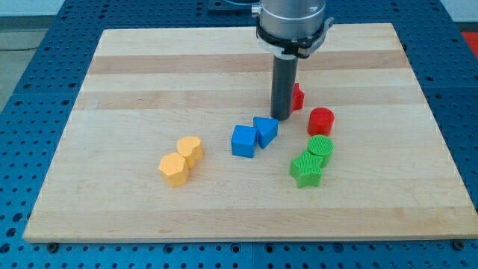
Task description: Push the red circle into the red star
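The red circle (321,121) lies right of the board's centre. The red star (297,97) sits just up and left of it, mostly hidden behind the rod, with a small gap between the two. My tip (281,117) rests on the board at the star's left side, left of the red circle and just above the blue triangle block (265,131).
A blue cube (243,140) touches the blue triangle block's left side. A green circle (320,147) and a green star (306,169) sit below the red circle. Two yellow blocks (190,149) (173,169) lie at lower left. The wooden board (149,67) ends on a blue perforated table.
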Robot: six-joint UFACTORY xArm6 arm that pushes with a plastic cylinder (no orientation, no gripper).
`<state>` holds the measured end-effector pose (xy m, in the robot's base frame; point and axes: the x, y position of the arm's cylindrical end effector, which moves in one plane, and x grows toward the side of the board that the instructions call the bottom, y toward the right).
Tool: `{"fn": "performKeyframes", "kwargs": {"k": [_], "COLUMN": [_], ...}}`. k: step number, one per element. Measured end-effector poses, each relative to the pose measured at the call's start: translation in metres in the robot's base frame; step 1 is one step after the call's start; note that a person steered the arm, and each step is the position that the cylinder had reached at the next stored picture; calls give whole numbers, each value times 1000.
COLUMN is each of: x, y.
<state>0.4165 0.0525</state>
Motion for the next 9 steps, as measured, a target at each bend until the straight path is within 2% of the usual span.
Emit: {"fn": "performKeyframes", "kwargs": {"k": [2,5,7,9], "x": [-60,27,83,95], "y": [55,45,-5,61]}}
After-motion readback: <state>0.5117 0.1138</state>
